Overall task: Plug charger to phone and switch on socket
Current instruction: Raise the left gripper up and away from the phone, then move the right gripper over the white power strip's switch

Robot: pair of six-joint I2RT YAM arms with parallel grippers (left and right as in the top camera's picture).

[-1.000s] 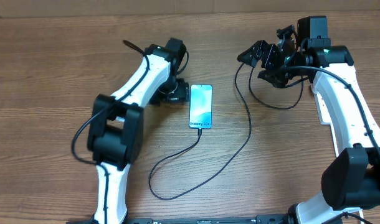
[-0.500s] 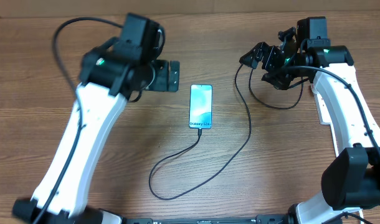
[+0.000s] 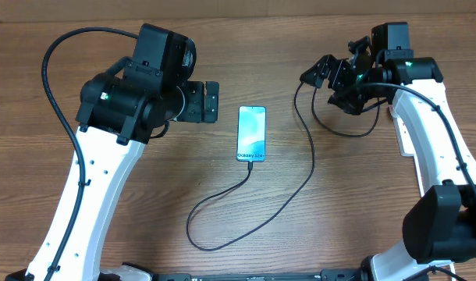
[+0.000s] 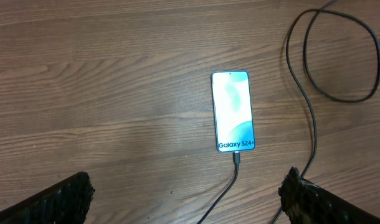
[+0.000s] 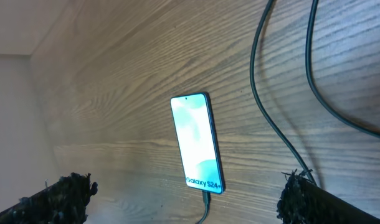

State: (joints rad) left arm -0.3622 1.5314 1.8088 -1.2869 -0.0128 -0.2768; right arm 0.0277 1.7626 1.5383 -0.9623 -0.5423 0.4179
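Beside phone point(image 3: 251, 134), slack looping charger point(image 3: 189, 226)

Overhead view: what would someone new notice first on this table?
The phone, screen lit light blue, lies dead centre. A black charger cable plugs into its near end and loops off right. Open-jawed, the left gripper hangs left of the phone and the right gripper at far right.

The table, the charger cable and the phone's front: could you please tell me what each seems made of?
Table: wood or wood-look laminate, matt, grain lines visible. Charger cable: probably rubbery plastic sheath, smooth black, lying in loose loops. Phone: apparently glass front, glossy, lit.
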